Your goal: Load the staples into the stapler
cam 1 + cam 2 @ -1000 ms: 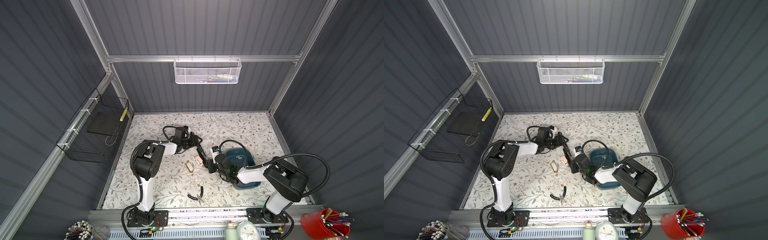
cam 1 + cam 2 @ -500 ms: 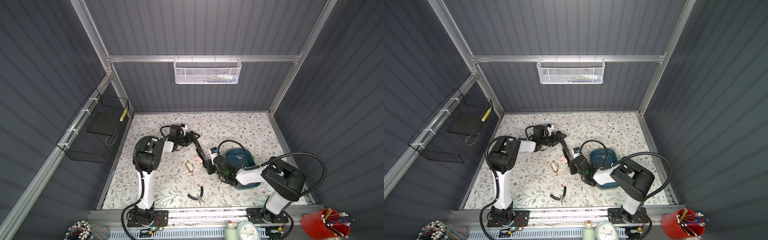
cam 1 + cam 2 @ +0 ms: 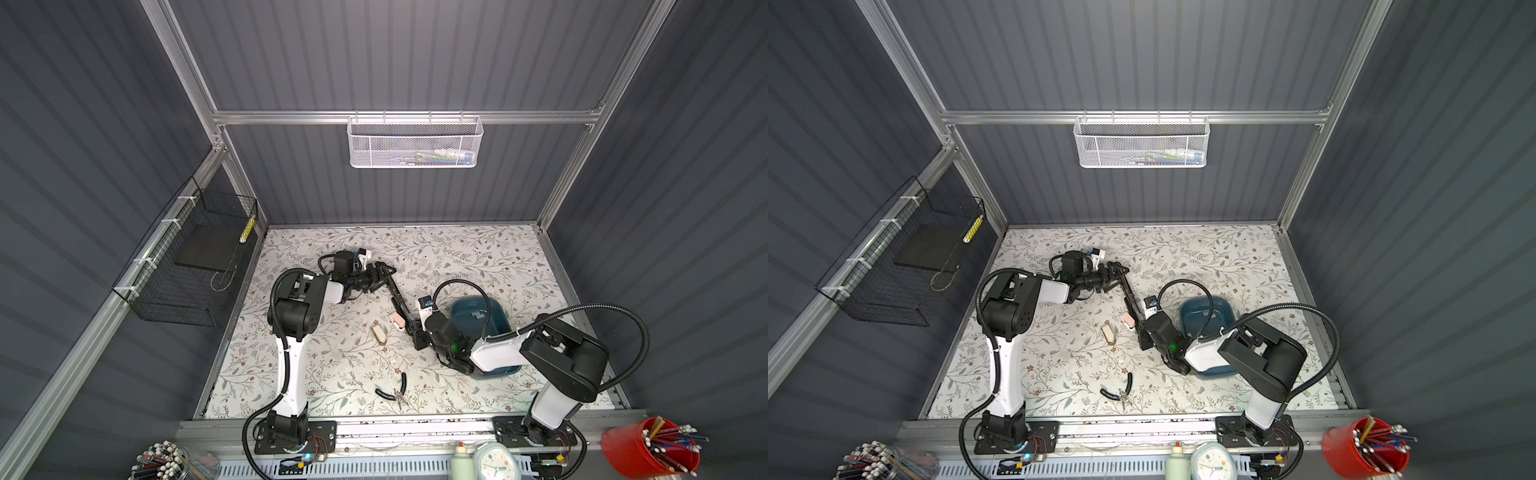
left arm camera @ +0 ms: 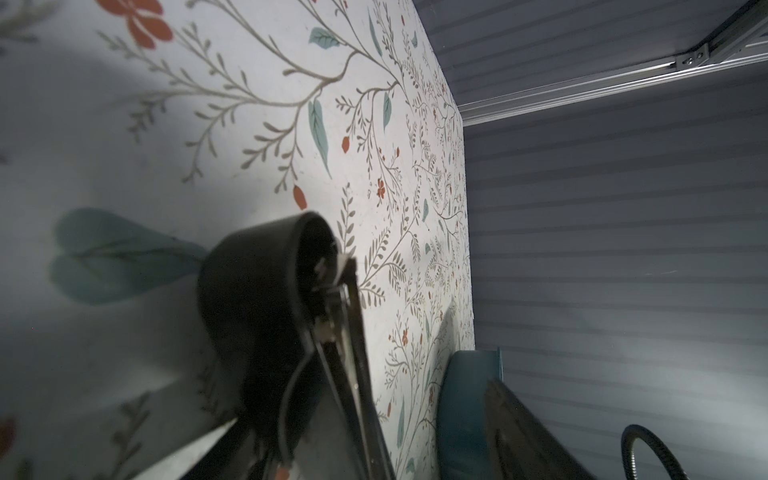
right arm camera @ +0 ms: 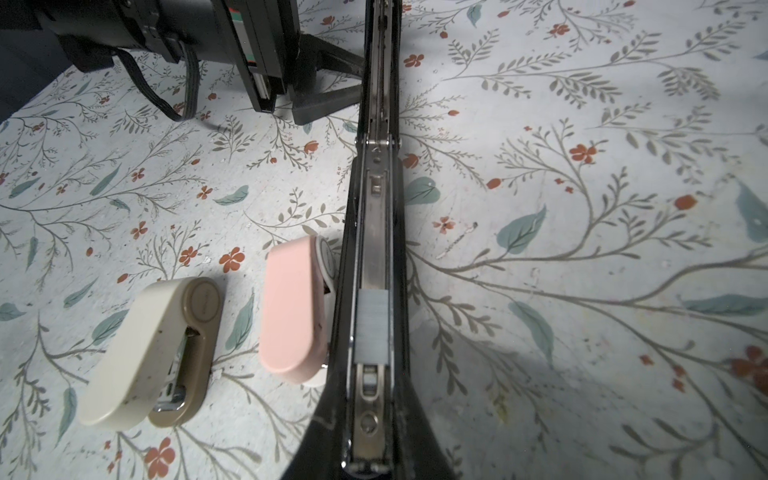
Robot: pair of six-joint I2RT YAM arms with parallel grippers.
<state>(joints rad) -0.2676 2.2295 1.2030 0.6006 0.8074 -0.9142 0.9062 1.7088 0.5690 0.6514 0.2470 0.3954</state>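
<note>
Black stapler point(image 5: 374, 232) with silver channel, silver-grey staples point(image 5: 372, 324); pink mini stapler point(image 5: 291, 307) at its nine o'clock, cream-and-tan one point(image 5: 145, 353) beside; white mat point(image 5: 582, 208) patterned with grey twigs, teal leaves, red flowers; dark teal tub point(image 3: 498, 320).

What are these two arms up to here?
The two arms are loading a black stapler, swung wide open. The right gripper is shut on its near end; the left gripper, jaws open, straddles the far end. A strip of staples already sits in the metal channel.
</note>
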